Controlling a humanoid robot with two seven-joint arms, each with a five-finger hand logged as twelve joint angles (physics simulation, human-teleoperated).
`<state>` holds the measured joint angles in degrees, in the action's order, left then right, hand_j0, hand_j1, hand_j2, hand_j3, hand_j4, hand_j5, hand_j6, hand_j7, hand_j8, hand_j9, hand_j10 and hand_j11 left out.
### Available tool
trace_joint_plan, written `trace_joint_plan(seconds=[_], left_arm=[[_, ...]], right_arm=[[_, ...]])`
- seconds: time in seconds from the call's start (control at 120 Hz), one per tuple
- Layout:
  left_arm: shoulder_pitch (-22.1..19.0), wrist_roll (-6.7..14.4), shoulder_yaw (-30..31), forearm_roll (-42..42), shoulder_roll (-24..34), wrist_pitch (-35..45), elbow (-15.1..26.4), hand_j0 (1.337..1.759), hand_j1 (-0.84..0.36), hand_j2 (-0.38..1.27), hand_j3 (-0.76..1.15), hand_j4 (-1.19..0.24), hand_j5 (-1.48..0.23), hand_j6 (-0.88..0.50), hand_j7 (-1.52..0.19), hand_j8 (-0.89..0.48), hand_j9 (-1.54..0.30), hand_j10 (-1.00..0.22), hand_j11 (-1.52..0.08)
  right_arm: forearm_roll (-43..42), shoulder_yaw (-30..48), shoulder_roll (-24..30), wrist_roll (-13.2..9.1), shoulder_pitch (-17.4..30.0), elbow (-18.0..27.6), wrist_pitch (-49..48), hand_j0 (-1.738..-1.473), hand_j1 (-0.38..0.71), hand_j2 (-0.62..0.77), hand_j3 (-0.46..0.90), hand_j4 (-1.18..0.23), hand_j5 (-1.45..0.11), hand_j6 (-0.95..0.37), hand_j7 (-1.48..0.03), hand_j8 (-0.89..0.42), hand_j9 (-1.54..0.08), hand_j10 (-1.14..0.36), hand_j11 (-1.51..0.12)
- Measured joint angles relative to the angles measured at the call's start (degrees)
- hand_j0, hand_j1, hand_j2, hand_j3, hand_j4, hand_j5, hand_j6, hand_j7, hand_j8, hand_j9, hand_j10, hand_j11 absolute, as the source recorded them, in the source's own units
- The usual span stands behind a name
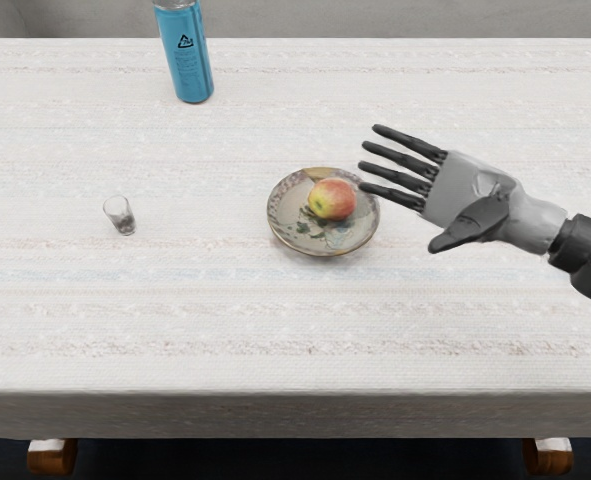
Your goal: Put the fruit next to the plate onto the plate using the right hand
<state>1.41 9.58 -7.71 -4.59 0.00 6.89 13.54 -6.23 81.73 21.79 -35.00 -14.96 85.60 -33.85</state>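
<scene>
— Where is the fruit found?
— The fruit [332, 198], a red and yellow apple, is seen resting on the plate [287, 222], a little toward its far side. It is touched by nothing but the plate.

— How is the plate laid?
— A round, shallow plate with a patterned face is seen lying flat near the middle of the table [275, 330].

— What is shown of the right hand?
— The right hand [457, 195] is held just to the right of the plate, with its arm entering from the right edge. The fingers [405, 143] are stretched out straight and spread apart, pointing left toward the fruit. The thumb is angled down and to the left below the palm. Nothing is gripped. A small gap is seen between the lowest fingertip and the fruit.

— What else is set on the table?
— A small clear glass [120, 214] is stood upright well to the left of the plate. A blue can [183, 50] is stood upright near the far edge, its top cut off by the frame. The table is given a pale, textured surface, and wooden feet [52, 456] are seen beneath its front edge.
</scene>
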Motion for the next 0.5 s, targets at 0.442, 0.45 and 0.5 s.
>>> trace_joint_plan(seconds=[0.442,0.45,0.5], left_arm=[[-0.3,0.0,0.0,0.0,0.0,0.0,0.0,1.658,0.34,0.00,0.00,-0.01,-0.01,-0.01,-0.01,-0.01,-0.01,-0.01,-0.01],[-0.3,0.0,0.0,0.0,0.0,0.0,0.0,1.658,0.34,0.00,0.00,-0.01,-0.01,-0.01,-0.01,-0.01,-0.01,-0.01,-0.01],[-0.3,0.0,0.0,0.0,0.0,0.0,0.0,1.658,0.34,0.00,0.00,-0.01,-0.01,-0.01,-0.01,-0.01,-0.01,-0.01,-0.01]], right_arm=[[3.2,19.7,-0.2,0.0,12.1,-6.9,-1.1,-1.658,-0.33,0.00,0.00,-0.02,-0.03,-0.02,-0.02,-0.02,-0.02,-0.02,-0.02],[3.2,19.9,-0.2,0.0,12.1,-7.0,-1.1,-1.658,-0.33,0.00,0.00,-0.02,-0.02,-0.02,-0.02,-0.02,-0.02,-0.02,-0.02],[3.2,20.5,-0.2,0.0,12.4,-7.6,-1.1,-1.658,-0.33,0.00,0.00,-0.02,-0.02,-0.02,-0.02,-0.02,-0.02,-0.02,-0.02]])
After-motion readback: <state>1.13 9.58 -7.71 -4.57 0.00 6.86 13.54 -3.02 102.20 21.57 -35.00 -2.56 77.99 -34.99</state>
